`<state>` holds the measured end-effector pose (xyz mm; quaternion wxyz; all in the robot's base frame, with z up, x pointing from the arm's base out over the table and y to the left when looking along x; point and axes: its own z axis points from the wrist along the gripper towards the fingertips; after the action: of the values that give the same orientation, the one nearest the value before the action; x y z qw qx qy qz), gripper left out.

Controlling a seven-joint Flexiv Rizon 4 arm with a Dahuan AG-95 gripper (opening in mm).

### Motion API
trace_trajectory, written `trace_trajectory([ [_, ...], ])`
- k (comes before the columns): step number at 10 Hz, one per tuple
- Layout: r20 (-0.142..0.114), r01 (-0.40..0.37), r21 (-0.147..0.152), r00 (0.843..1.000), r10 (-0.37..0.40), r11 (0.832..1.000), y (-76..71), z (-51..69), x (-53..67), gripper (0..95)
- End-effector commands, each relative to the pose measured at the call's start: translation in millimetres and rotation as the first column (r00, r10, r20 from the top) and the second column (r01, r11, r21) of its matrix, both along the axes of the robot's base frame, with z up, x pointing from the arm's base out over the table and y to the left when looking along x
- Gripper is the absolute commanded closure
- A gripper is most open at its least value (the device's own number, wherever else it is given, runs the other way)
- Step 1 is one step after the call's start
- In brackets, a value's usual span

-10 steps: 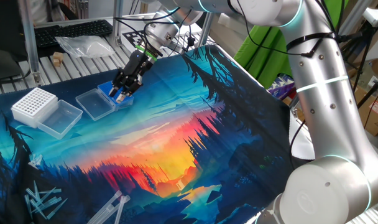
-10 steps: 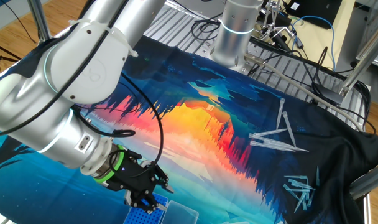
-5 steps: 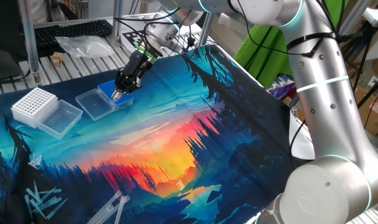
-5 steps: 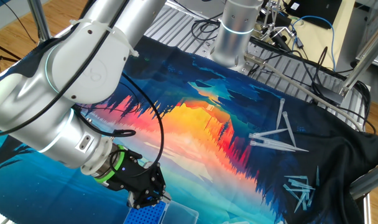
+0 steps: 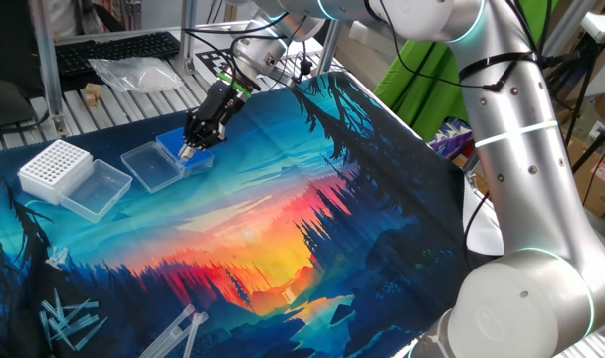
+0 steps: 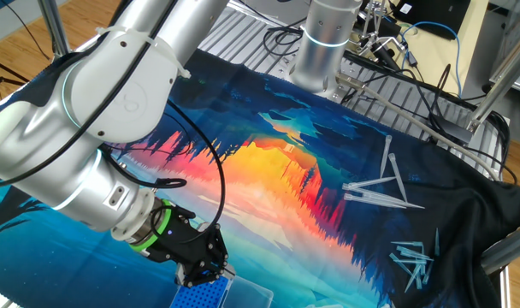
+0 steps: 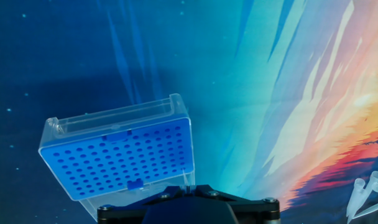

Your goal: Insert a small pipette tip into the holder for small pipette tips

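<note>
Pincer (image 5: 190, 151) closed fully, fingers pressed together, poised at a downward slant over the near edge of the holder for small pipette tips (image 7: 117, 160). Whether a tip is pinched between the fingers cannot be told: the hand view shows only a thin pale sliver just ahead of the black pincer body, at the holder's rim, and both fixed views are too coarse to resolve it. Holder: blue rack with a fine grid of holes, lying directly beneath and just ahead of the pincer, its clear lid (image 5: 150, 165) swung open on the far side from the arm. Beyond that lid, farther from the pincer, stands a larger white rack (image 5: 54, 166) with its own clear lid. Loose tips (image 6: 375, 188) lie scattered on the printed mat (image 5: 312, 199) covering the counter, well apart from the pincer.

Risks from this position, as judged: a tip held at a slant may meet the rack face between holes and buckle or skid rather than seat; downward pressure near the rim could tip or slide the light rack across the mat; if the fingers closed on nothing, the insertion would leave the holes unfilled.
</note>
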<state>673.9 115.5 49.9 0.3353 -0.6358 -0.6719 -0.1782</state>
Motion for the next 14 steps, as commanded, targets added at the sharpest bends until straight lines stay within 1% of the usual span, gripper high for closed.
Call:
trace_trajectory([
  [1,-0.006,0.000,-0.001,1.000,0.000,1.000,0.2,0.0,0.1,95.0],
  [2,-0.007,0.001,-0.003,1.000,-0.001,1.000,0.4,0.1,0.1,76.0],
  [14,-0.008,0.001,-0.002,1.000,-0.001,1.000,1.2,0.2,0.0,76.0],
])
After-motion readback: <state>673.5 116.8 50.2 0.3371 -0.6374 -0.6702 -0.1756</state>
